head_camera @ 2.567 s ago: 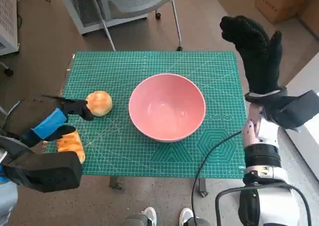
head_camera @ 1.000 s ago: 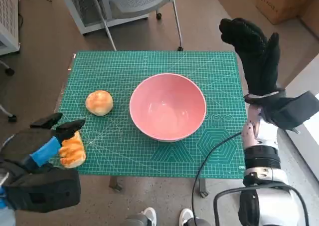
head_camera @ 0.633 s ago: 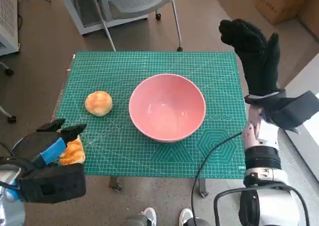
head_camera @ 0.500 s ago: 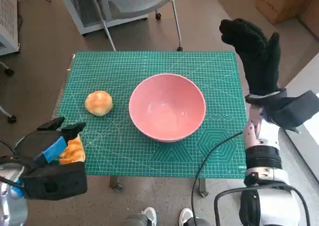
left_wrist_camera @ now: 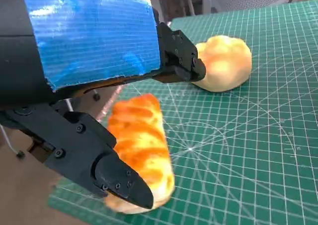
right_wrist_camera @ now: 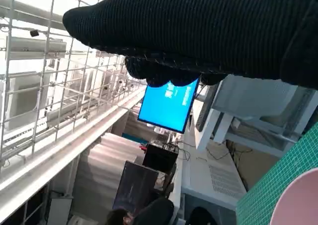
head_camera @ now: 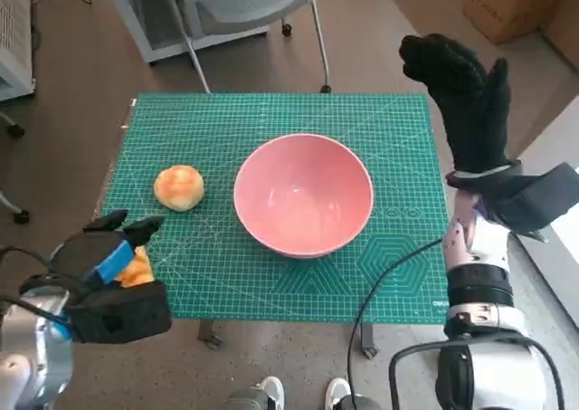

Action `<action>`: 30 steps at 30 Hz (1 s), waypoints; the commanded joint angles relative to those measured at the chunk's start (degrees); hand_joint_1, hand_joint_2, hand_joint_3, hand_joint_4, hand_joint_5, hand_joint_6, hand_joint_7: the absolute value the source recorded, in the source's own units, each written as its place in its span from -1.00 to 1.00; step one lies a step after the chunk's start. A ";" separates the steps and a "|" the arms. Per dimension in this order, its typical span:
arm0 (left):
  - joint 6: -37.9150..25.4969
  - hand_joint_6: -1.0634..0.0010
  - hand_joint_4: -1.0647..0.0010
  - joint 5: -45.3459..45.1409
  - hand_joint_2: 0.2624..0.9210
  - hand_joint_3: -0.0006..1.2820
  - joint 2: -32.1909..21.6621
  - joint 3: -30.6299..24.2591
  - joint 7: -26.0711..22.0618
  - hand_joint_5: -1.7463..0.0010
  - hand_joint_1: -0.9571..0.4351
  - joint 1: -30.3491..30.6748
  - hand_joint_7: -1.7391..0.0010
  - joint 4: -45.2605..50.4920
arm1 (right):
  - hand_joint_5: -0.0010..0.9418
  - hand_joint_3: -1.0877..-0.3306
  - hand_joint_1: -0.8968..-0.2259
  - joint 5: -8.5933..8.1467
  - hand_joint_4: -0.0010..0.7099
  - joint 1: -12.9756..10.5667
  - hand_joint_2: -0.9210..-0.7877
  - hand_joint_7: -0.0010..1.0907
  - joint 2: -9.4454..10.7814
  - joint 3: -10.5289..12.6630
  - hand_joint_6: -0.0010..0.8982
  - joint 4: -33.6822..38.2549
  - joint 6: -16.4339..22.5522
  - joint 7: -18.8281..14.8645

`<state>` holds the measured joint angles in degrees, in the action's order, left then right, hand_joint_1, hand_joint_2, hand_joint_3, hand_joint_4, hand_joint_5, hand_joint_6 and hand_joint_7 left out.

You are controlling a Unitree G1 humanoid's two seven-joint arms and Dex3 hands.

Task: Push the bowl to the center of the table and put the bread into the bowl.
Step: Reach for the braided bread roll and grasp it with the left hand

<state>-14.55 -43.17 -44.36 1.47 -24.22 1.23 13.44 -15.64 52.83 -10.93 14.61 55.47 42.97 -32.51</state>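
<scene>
Sitting round and glossy, pink bowl (head_camera: 304, 194) (smooth inside) on gridded mat (head_camera: 380, 120).

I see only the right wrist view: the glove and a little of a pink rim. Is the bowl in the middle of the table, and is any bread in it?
Observer: The bowl stands about in the middle of the green mat, and it is empty.
Operator: Where is the bread, then?
Observer: Both pieces lie on the mat to the robot's left of the bowl: a round bun apart from it, and a long roll at the near left corner.
Operator: Does the left hand hold the roll?
Observer: The left hand is over it with fingers on either side; whether they press it I cannot tell.
</scene>
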 commanded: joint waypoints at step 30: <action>3.72 -0.34 -0.42 -1.24 0.98 -0.98 -1.14 3.07 0.50 -0.16 0.38 -3.18 -0.33 -6.00 | -1.00 0.04 -0.54 -0.29 -0.45 -0.93 -1.00 -1.00 0.01 0.06 -0.23 0.84 -0.42 -0.61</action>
<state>-10.88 -44.52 -44.61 4.34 -22.76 -1.62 7.84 -15.66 52.80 -10.93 14.65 55.29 42.95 -32.57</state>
